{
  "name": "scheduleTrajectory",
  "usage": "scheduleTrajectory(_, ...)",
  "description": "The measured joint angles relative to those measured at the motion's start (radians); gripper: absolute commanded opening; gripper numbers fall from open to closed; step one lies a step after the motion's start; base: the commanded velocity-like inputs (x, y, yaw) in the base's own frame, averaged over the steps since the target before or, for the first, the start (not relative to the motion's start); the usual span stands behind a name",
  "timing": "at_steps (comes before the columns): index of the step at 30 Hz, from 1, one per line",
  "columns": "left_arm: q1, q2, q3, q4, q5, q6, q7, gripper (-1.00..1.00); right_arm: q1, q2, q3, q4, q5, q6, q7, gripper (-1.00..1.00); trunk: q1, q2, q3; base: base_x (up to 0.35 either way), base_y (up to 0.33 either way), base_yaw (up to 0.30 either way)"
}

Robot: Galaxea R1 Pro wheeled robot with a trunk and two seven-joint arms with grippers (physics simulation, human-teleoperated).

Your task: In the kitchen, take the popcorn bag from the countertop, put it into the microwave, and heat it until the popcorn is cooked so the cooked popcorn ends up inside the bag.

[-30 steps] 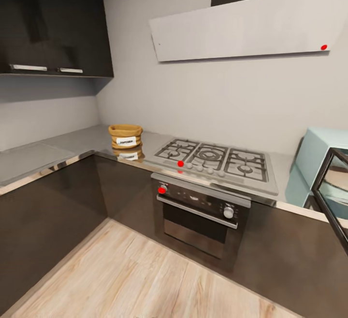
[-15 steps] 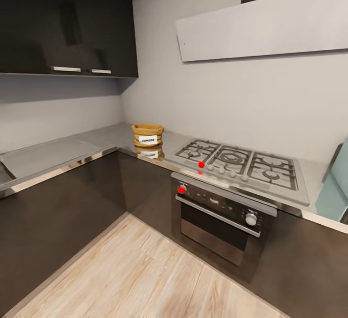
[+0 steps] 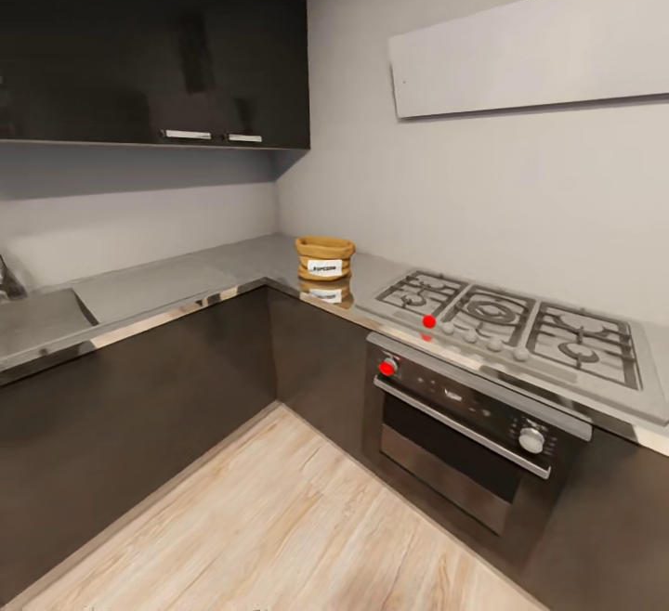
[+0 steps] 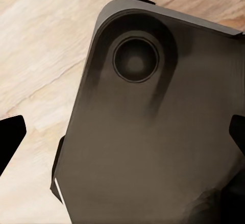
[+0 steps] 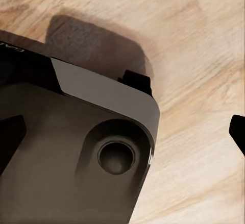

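The popcorn bag (image 3: pixel 325 258) is seen in the head view standing upright on the steel bench (image 3: pixel 167 286), at the inner corner of its L-shape, close to the grey back wall. Its rolled rim is turned upward and its white label faces the camera; a reflection of the sack is cast on the shiny surface just in front of it. The gas hob (image 3: pixel 520 318) is set into the bench beside the bag, with a row of knobs along its front edge, one of them marked red. Below the hob a built-in oven (image 3: pixel 465 430) is fitted, with a red knob at one end and a silver knob at the other. Dark wall cabinets (image 3: pixel 158 45) are hung above the other leg of the bench, and a white extractor hood (image 3: pixel 539 45) is mounted over the hob.

In the left wrist view, the left end effector (image 4: pixel 122 137) is pointed down at the robot's dark base (image 4: pixel 153 132) and the pale wood floor (image 4: pixel 41 40); its dark fingertips (image 4: pixel 10 134) are seen at opposite edges of the picture, spread wide and released, with nothing between them. In the right wrist view, the right end effector (image 5: pixel 122 137) is likewise held released over the base and floor, its fingertips (image 5: pixel 239 129) far apart. Both end effectors are thus kept low, well apart from the bag on the bench.
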Motion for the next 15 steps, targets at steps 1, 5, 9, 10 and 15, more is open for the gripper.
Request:
scheduleTrajectory(1,0.0,0.0,-0.001,0.0,0.001,0.001,-0.012,1.0,0.0,-0.001,-0.001,0.0,0.0,-0.002,0.0,1.0,0.0,0.0,0.0,0.0,0.034,0.058)
scheduleTrajectory(5,0.0,0.001,-0.004,0.004,-0.002,0.015,-0.126,1.0,0.0,-0.004,-0.003,-0.002,-0.006,-0.04,0.001,1.0,0.0,0.0,0.0,0.155,0.167,0.009)
scheduleTrajectory(9,0.0,0.001,-0.003,0.006,-0.005,0.018,-0.142,1.0,0.001,-0.008,-0.004,-0.003,-0.01,-0.042,0.001,1.0,-0.001,0.0,0.0,0.27,0.223,0.001)
scheduleTrajectory(10,0.0,0.001,-0.003,0.006,-0.005,0.018,-0.143,1.0,0.001,-0.008,-0.004,-0.003,-0.01,-0.042,0.001,1.0,-0.001,0.0,0.0,0.282,0.228,0.0)
scheduleTrajectory(15,0.0,0.001,-0.003,0.006,-0.006,0.018,-0.144,1.0,0.001,-0.01,-0.005,-0.003,-0.01,-0.04,0.001,1.0,-0.001,0.0,0.0,0.283,0.228,0.0)
